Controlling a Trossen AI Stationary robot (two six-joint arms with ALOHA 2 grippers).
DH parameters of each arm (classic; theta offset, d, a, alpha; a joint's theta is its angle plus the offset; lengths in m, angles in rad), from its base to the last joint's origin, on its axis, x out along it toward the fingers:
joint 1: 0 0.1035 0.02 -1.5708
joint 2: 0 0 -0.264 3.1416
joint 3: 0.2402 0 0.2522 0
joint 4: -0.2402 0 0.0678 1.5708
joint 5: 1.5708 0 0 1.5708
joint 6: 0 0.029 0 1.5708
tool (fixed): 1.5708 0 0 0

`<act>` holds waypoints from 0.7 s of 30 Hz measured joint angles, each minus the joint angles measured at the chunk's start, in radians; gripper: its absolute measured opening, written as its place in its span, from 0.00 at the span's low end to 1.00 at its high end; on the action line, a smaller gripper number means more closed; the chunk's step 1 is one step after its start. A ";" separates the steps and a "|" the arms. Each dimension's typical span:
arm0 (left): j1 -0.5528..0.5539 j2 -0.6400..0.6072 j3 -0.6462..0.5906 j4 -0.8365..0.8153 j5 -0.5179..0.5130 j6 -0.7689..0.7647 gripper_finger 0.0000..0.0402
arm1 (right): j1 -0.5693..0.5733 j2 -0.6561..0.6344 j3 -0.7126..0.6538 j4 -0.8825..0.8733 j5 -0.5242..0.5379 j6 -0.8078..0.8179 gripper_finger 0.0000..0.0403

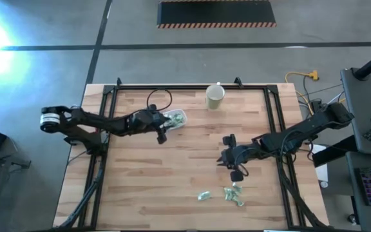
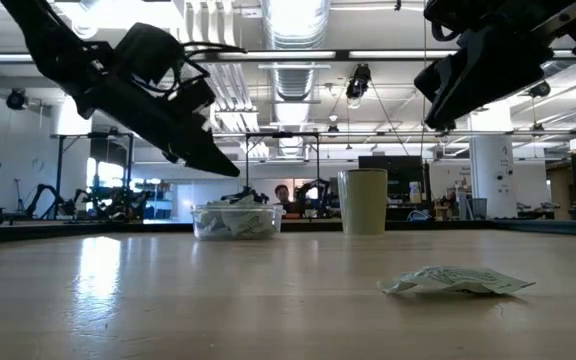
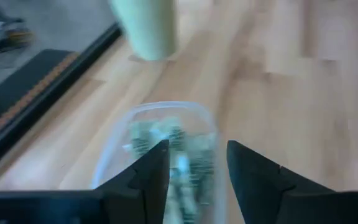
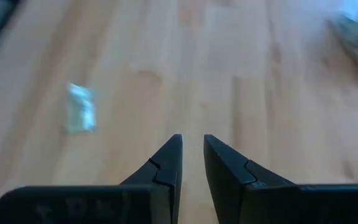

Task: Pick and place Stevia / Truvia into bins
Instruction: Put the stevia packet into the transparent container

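The clear tub [image 1: 176, 119] sits on the table's far left part with several pale green and white sachets inside; the low view shows the tub [image 2: 236, 221] resting flat. My left gripper [image 1: 162, 133] hovers over the tub's left side, open and empty, its fingers [image 3: 159, 158] a small gap apart. A few loose sachets [image 1: 232, 194] lie near the table's near edge, one sachet [image 4: 79, 115] apart from the rest. My right gripper [image 1: 236, 173] hangs above the bare wood just beyond them, fingers [image 4: 174, 149] a narrow gap apart, holding nothing.
A beige cup [image 1: 215, 96] stands upright at the far edge, right of the tub, also seen as the cup [image 2: 364, 201] in the low view. Black frame rails [image 1: 108, 122] run along the table's left, right and far sides. Bare wood lies between tub and loose sachets [image 2: 458, 282].
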 joint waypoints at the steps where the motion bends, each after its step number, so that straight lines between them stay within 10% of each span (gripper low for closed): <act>1: -0.008 -0.015 0.000 -0.013 0.023 0.000 0.36 | 0.003 0.000 -0.012 0.036 -0.024 -0.003 0.15; 6: -0.069 -0.080 -0.001 -0.044 0.046 0.001 0.36 | 0.029 0.045 -0.068 0.218 -0.202 -0.068 0.17; 21: -0.220 -0.174 -0.002 -0.072 0.044 0.003 0.36 | 0.091 0.359 -0.061 0.556 -0.194 -0.105 0.27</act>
